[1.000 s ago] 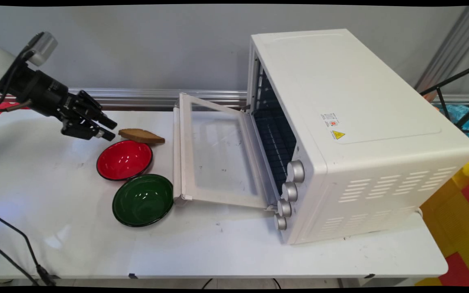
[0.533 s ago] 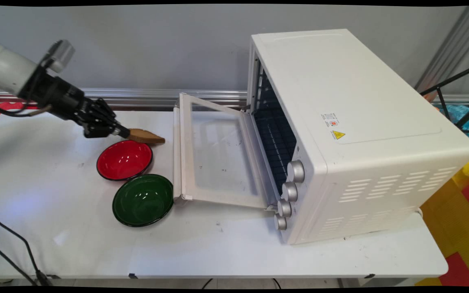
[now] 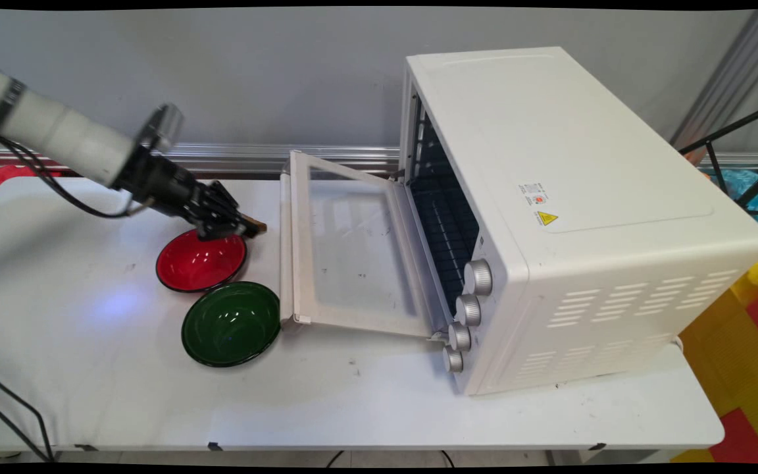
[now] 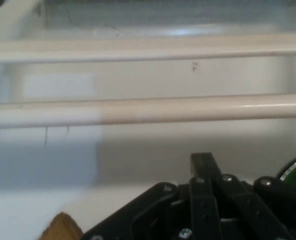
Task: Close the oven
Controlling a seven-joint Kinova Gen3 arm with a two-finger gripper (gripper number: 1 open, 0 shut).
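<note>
The oven (image 3: 550, 164) stands with its door (image 3: 353, 250) folded down flat, and the door's front edge is near my gripper (image 3: 241, 227). A push further along this line could, I think, knock it. The red bowl (image 3: 198, 263) lies just under the hand, so going lower may tip its rim. The bread (image 3: 258, 226) lies on the table (image 3: 89, 368) behind that bowl, mostly covered by the hand; only its tip shows. Whether the pincer is spread, pressed together or pinching the bread, I cannot tell.

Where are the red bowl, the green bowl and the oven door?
red bowl (image 3: 198, 263), main view, inner bottom.
green bowl (image 3: 231, 326), main view, inner bottom.
oven door (image 3: 353, 253), main view, glass pane.
</note>
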